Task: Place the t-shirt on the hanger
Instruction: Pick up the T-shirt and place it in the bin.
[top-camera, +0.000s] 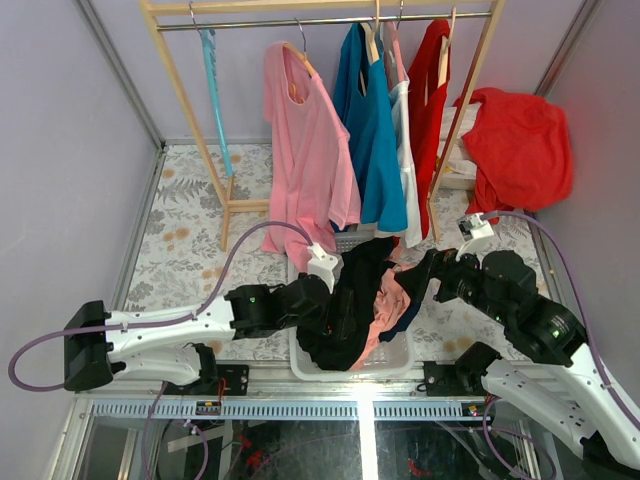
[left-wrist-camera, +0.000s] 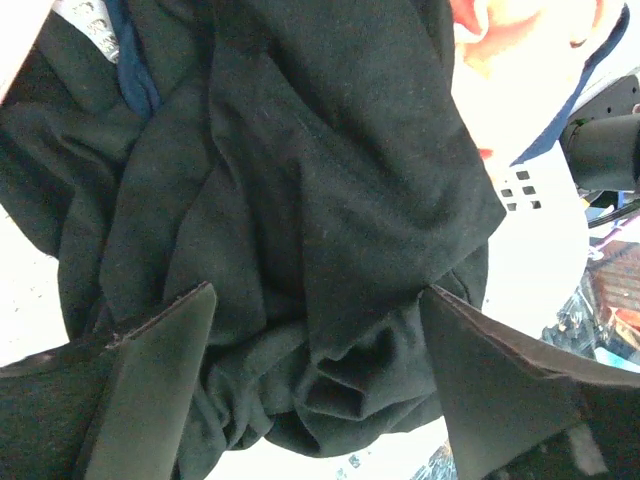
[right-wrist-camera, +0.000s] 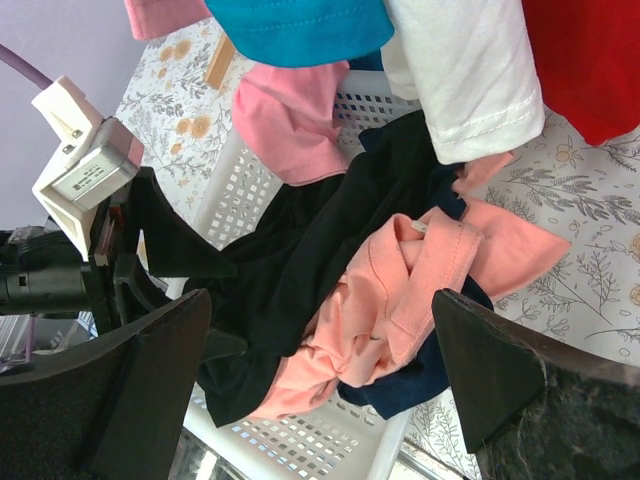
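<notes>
Black t-shirt (top-camera: 347, 308) crumpled in white basket (right-wrist-camera: 245, 185), outline unclear, left tool (left-wrist-camera: 318, 292) spread astride it, right tool (right-wrist-camera: 320, 298) spread.

**Three Views, One Shared Spot**

The top external camera looks down from high behind, taking in the whole tabletop (top-camera: 180, 230). The left wrist camera hangs close over the t-shirt (left-wrist-camera: 300, 200) (cloth fills it); the right wrist camera looks from farther back. All share the white basket (top-camera: 345, 375).

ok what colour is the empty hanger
Light blue. The hanger shows best in the top view, at the left of the rail.
</notes>
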